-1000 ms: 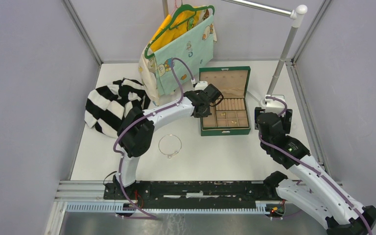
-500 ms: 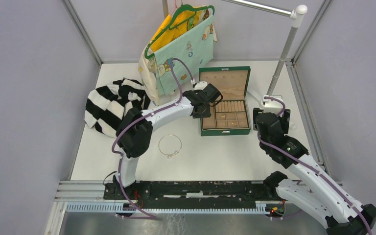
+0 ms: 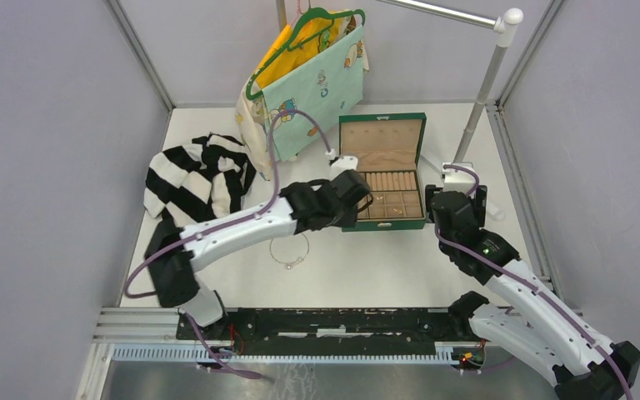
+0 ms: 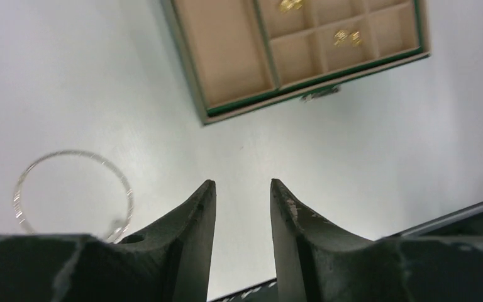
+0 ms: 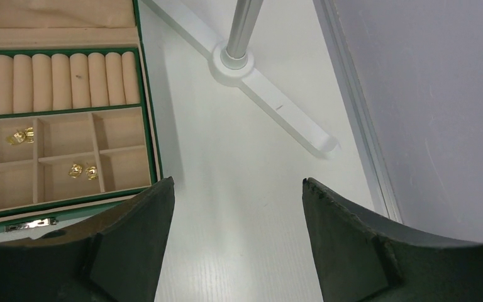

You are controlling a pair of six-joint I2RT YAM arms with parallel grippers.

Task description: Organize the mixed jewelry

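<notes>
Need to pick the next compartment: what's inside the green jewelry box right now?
Inside the green jewelry box: upper gold pair and lower gold pair in separate small compartments, bare ring rolls behind. Overhead, the left hand covers the box's left edge.

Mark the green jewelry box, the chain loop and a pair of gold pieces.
green jewelry box [image 3: 383, 224]: top view, front wall.
chain loop [image 4: 72, 151]: left wrist view, far arc.
gold pieces [image 5: 75, 170]: right wrist view, left piece of the pair.
</notes>
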